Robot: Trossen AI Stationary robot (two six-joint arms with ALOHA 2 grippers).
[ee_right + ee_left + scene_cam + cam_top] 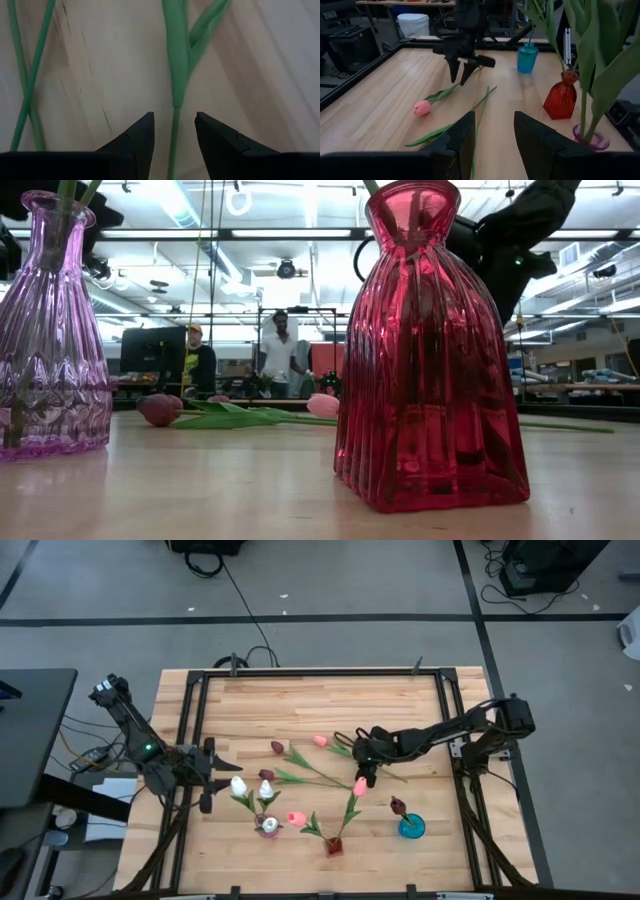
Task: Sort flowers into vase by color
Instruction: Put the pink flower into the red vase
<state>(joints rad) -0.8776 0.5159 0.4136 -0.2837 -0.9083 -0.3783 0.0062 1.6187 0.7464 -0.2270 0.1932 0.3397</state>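
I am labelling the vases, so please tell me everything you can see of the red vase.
The red vase is ribbed, glossy, see-through glass, with a narrow neck flaring to a wide, squarish base. It stands upright near the front edge of the wooden table, between a purple vase and a blue vase, touching neither. Two pink tulips stand in it on green stems. No tool touches it.
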